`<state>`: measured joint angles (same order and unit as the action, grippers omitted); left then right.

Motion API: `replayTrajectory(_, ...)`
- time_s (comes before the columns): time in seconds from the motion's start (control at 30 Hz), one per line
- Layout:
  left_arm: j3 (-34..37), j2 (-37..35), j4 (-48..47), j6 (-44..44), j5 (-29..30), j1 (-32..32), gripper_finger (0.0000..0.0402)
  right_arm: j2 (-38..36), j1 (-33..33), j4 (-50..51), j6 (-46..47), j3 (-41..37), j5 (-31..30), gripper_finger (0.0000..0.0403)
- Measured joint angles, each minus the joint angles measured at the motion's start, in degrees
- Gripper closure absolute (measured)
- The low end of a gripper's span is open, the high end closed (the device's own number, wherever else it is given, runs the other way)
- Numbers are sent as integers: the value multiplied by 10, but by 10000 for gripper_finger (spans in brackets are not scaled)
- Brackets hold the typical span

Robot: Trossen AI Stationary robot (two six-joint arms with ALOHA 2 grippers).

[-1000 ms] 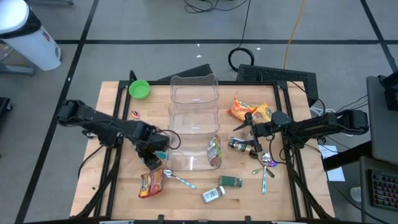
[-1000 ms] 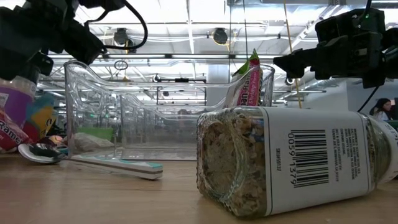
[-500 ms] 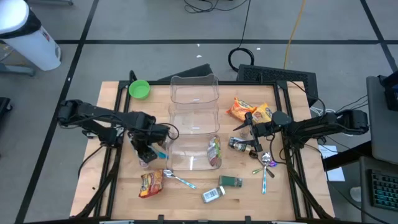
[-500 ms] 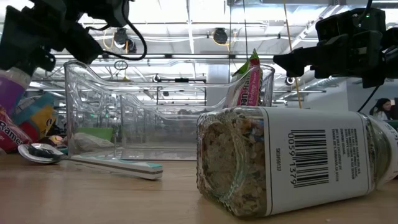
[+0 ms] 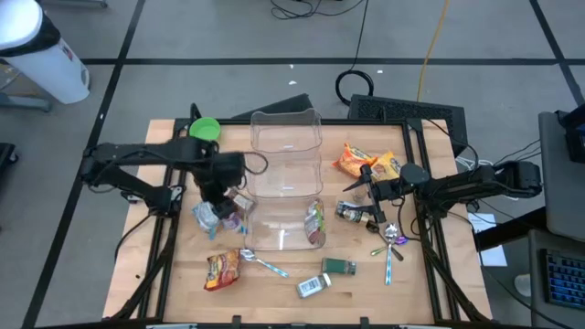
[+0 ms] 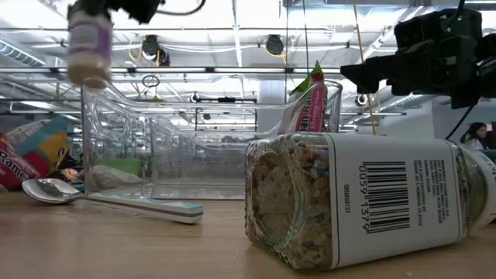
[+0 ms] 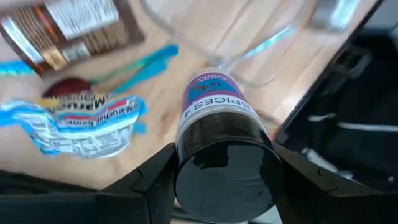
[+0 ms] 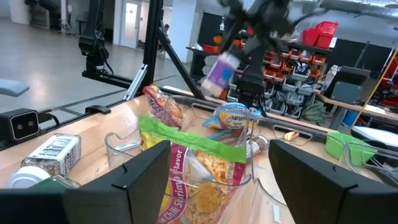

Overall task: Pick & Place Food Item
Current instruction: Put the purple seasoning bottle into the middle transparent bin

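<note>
Your left claw (image 7: 221,186) is clamped on a spice jar (image 7: 219,121) with a purple label and black cap, one finger pressed on each side of the cap. In the low view the spice jar (image 6: 87,43) hangs in the air, well clear of the worktop (image 5: 174,265), above the near-left corner of the clear plastic bin (image 6: 209,132). From above, the left claw (image 5: 219,187) sits just beside the left wall of the clear plastic bin (image 5: 285,137), over a blue-and-white snack packet (image 5: 208,216) lying on the wood.

Your right claw (image 5: 364,189) stands with its fingers apart and holds nothing. It hovers to the right of the bin, near an orange snack bag (image 5: 352,161) and above a dark bottle (image 5: 352,213) lying on its side. Its wrist camera looks into the bin at a green-topped shrimp-flavor snack pack (image 8: 189,177) leaning upright inside.

Elsewhere on the worktop you have a green bowl (image 5: 205,131) at the far-left corner, a red snack pouch (image 5: 219,270) near the front edge with a spoon (image 5: 260,263) beside it, a jar lying on its side (image 5: 313,286) at the front, a small green spice jar just behind it, and three more spoons (image 5: 391,245) at the right.
</note>
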<state>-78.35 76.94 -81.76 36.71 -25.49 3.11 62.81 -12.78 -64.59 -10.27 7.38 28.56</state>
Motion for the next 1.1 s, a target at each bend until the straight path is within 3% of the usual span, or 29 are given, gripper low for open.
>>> replayTrajectory(0.2,-77,1,50,-15,73,5,188,0,0,-14,3,1,0,140)
replayTrajectory(0.5,-87,27,118,-89,192,5,188,0,1,33,36,63,2,140)
replayTrajectory(0.7,-87,82,144,-161,211,5,188,28,1,103,36,139,2,140)
replayTrajectory(1.1,-86,138,212,-262,211,17,188,215,2,106,79,285,19,140)
